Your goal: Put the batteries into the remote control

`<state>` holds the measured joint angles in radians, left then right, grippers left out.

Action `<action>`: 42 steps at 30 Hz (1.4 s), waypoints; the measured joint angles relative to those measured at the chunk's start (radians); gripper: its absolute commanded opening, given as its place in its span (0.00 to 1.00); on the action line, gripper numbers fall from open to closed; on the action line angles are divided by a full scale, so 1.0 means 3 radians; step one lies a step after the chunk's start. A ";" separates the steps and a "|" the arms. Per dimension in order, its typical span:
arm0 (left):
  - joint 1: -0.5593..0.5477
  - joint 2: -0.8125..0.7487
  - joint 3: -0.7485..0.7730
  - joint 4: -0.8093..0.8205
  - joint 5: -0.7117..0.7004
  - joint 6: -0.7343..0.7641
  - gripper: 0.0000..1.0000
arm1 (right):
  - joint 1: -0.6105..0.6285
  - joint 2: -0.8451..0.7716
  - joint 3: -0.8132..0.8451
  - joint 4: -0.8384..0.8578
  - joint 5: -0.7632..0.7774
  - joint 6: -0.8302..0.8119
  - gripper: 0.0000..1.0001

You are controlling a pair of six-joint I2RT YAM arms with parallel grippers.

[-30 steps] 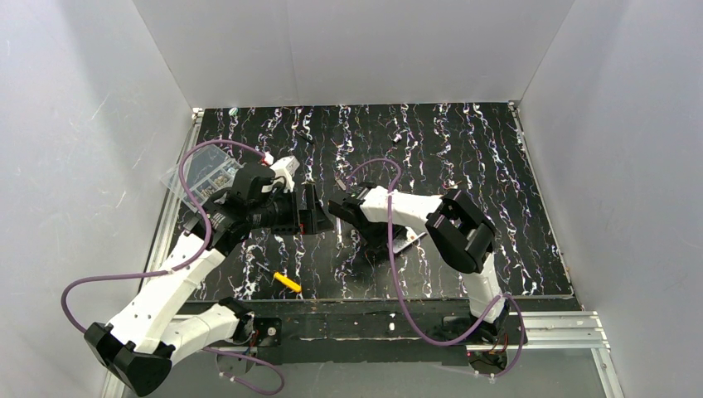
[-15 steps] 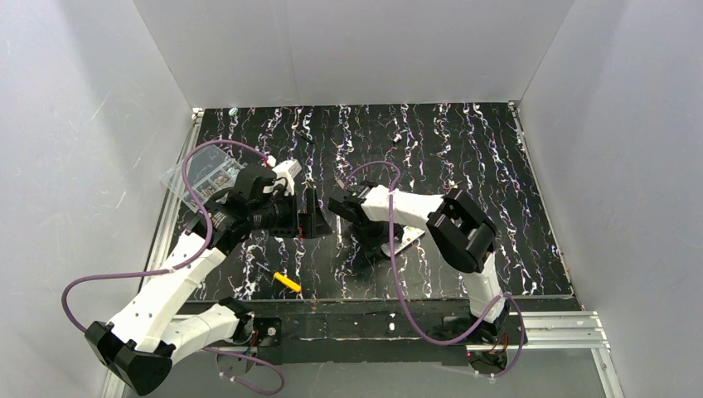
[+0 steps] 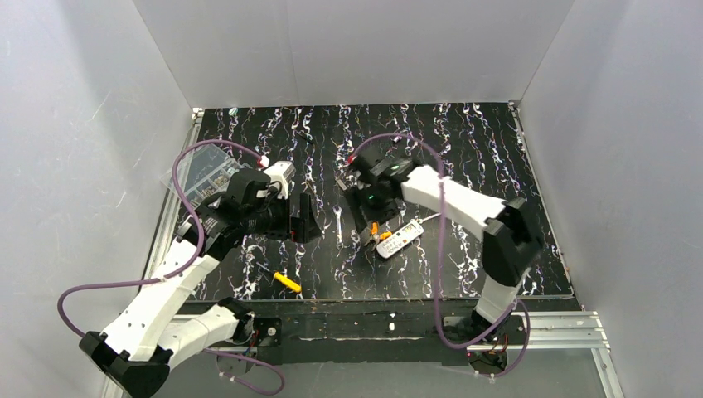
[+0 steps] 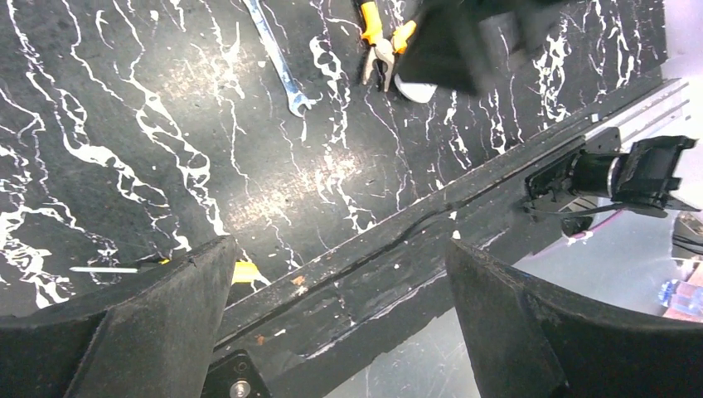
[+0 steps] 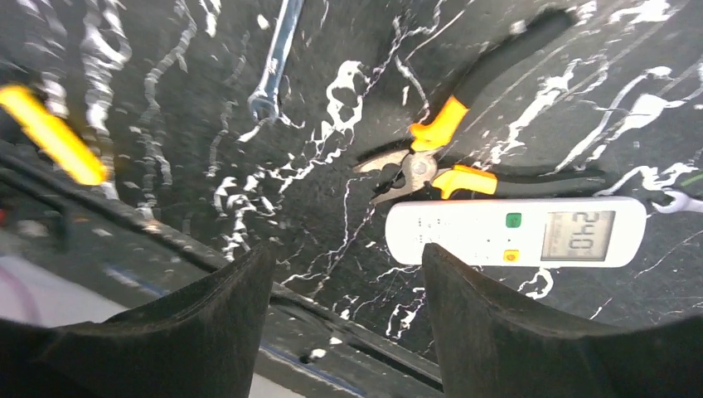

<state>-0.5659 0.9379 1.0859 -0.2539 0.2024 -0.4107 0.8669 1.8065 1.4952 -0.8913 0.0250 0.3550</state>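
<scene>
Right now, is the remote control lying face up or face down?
Face up. The remote control lies flat with its display window and buttons facing up toward the right wrist camera, beside the pliers.

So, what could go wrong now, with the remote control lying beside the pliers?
1. The pliers lie close along the remote control; the open right gripper, if lowered there, could catch or drag them too.
2. The remote lies display side up, so its back is hidden; it needs no turning over, and could slip if turned.
</scene>
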 measured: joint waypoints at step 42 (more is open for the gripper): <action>0.0000 0.0345 -0.0058 -0.0014 -0.0985 -0.0195 0.98 | -0.1712 -0.3445 -0.3452 0.3395 0.0491 0.1137 0.72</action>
<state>-0.5659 1.0412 1.0683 -0.2581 -0.0933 -0.4690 0.3534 0.7731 0.4595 0.1272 0.1722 0.6960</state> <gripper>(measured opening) 0.981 0.709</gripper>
